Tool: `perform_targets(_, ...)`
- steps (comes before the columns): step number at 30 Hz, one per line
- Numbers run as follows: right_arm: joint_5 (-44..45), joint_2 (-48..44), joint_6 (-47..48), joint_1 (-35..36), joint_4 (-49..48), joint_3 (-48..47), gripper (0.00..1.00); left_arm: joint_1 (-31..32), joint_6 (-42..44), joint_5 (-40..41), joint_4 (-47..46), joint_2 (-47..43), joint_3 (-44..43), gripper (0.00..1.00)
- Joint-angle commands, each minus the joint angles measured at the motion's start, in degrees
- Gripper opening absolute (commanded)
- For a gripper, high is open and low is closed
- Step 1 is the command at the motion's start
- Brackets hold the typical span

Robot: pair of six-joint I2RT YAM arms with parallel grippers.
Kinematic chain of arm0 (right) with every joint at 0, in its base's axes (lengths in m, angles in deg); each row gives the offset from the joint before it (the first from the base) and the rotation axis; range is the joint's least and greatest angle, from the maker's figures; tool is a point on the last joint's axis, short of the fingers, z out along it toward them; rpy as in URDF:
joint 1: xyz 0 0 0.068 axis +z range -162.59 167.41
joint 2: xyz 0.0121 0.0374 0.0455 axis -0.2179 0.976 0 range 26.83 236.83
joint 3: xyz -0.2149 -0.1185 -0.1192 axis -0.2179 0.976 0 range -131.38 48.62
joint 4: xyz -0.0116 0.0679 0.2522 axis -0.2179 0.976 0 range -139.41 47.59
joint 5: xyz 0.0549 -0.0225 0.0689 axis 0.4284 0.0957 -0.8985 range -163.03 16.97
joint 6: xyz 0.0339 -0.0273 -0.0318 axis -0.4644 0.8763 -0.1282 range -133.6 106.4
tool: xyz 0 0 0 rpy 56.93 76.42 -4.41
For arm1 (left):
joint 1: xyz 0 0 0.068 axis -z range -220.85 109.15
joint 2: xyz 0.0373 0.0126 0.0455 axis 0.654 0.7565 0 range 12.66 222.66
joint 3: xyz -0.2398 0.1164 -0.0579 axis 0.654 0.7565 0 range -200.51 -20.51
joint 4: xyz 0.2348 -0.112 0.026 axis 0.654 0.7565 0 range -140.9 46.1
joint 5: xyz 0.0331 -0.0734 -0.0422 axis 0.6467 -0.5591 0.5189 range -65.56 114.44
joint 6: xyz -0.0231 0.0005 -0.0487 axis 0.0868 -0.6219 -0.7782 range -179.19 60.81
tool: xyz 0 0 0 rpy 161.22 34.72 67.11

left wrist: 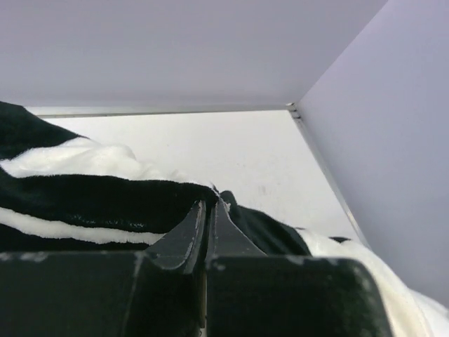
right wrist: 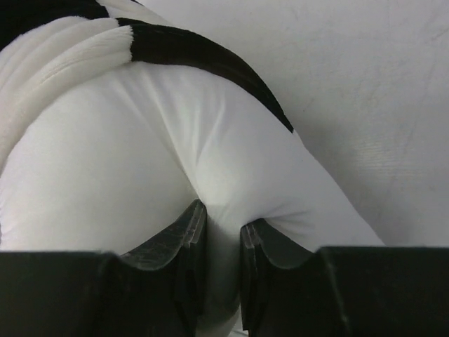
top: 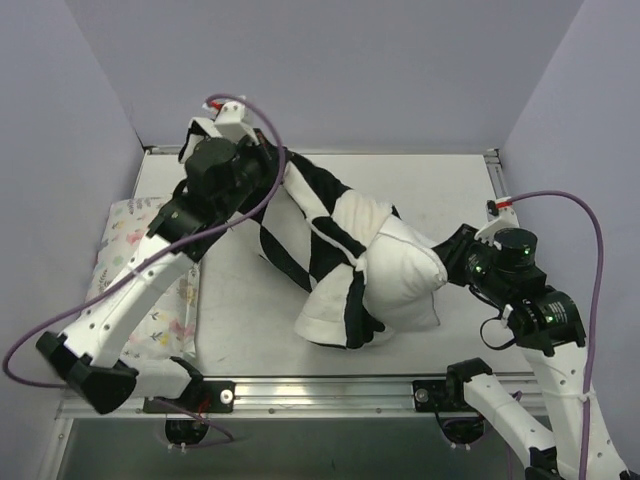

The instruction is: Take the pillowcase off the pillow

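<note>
top: overhead, whole table (top: 435,190) | left wrist: close, pillowcase (left wrist: 91,200) | right wrist: close, pillow (right wrist: 140,161)

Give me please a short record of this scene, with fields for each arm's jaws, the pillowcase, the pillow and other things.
left jaws: shut on a black fold of the pillowcase
right jaws: shut on a pinch of the pillow
pillowcase: bunched, partly off, wraps the pillow's left part
pillow: right end bare, held up off the table
other: floral pillow at the table's left edge, partly under the left arm
</note>
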Motion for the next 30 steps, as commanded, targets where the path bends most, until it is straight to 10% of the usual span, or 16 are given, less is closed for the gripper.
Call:
perform_targets(1,-0.35,2.88,-1.7,-0.17,-8.0,6.23,0.22,-0.24,1.13,-3.41,4.73,13.2,-13.03,0.0)
perform_targets(3,2.98,6.83,-1.8,-0.44,-10.38,8.28,0.5,-0.41,0.34,-4.74,7.39,22.08,-17.02,0.0)
perform_targets(9,5.88,15.8,-0.92,-5.88,-13.72,7.95,0.83,-1.38,-3.35,-11.07,8.64,37.24,-23.11,0.0)
perform_targets(20,8.1,12.65,-0.22,-11.16,-8.63,-4.54,1.0,-2.44,-6.17,-15.64,4.94,41.83,-27.67,0.02)
perform_targets(23,1.71,10.38,-0.65,-10.37,-8.63,-3.06,1.0,-2.52,-5.38,-16.6,4.41,40.95,-28.29,0.15)
perform_targets(27,6.67,3.17,-1.18,-1.69,-8.8,4.67,1.0,-2.79,-3.8,-16.61,4.15,37.62,-29.26,0.64)
perform_targets(30,10.19,-2.9,-3.45,6.4,-8.54,10.3,1.0,-2.96,-1.61,-16.26,4.85,33.94,-28.65,0.75)
